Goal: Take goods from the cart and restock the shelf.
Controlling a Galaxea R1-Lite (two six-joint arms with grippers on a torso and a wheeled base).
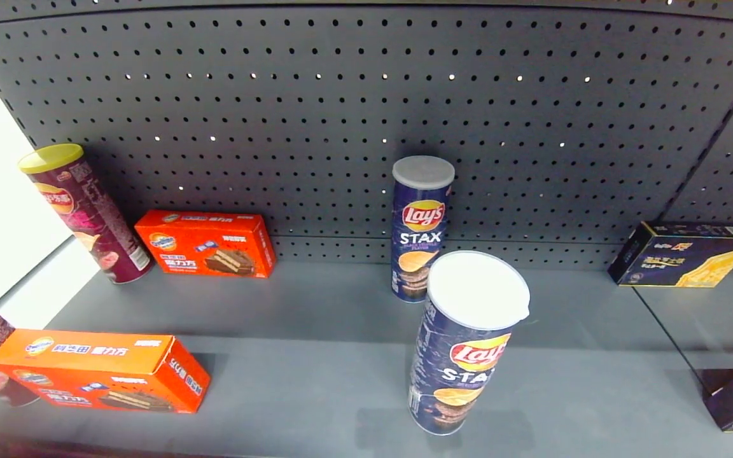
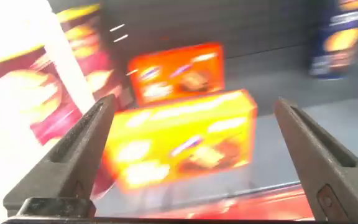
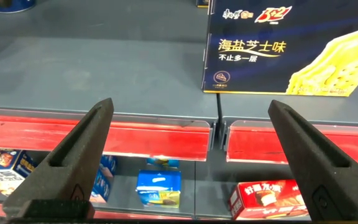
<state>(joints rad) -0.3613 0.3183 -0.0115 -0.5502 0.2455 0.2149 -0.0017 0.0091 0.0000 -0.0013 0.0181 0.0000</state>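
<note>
Both grippers are released and empty: the left gripper [image 2: 194, 102] faces the front orange box [image 1: 99, 372], at 8 o'clock on the shelf [image 1: 315, 305]; the right gripper [image 3: 190, 104] faces a dark box [image 3: 278, 43] at the shelf's front edge. 2 blue cans [image 1: 462, 356] stand mid-shelf. Likely next: fetch stock from the cart, then fill the bare stretch toward 3 o'clock, entering level above the red rail [image 3: 154, 134].
</note>
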